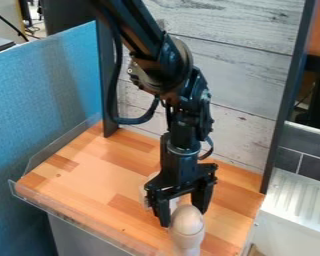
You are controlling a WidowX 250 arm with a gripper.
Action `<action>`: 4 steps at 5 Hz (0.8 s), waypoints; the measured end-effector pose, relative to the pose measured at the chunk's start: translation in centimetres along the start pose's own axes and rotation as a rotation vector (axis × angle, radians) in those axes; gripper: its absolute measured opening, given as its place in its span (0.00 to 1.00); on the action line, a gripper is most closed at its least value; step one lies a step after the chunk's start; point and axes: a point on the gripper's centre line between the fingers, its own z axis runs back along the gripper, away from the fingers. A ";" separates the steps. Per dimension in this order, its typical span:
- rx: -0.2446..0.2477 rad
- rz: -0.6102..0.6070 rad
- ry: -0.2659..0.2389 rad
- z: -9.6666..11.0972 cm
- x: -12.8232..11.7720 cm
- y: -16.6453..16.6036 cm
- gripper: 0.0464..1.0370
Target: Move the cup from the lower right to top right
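Note:
The black gripper (183, 212) hangs low over the front right of the wooden surface, its two fingers spread apart. A pale, smooth, rounded object (187, 227) with a domed top stands at the lower right, in front of the gap between the fingers and close to them. It covers part of the view between the fingertips; whether they touch it I cannot tell. Behind the left finger, a whitish, cup-like object (146, 192) shows at its left edge, mostly hidden by the gripper. I cannot tell which of the two is the cup.
The wooden surface (96, 170) has a clear raised rim (76, 212) at the front and left. A grey plank wall (236, 75) stands behind, between dark posts. A blue panel (49, 100) is at the left, and a white ribbed unit (296, 200) at the right.

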 end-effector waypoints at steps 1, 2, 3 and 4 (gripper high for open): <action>0.005 -0.001 -0.007 -0.3 0.0 -0.1 0.96; 0.019 -0.002 -0.009 -0.6 -0.1 -0.1 0.89; 0.021 0.005 -0.005 -0.6 0.0 -0.3 0.82; 0.004 -0.002 0.018 0.1 0.1 -1.0 0.82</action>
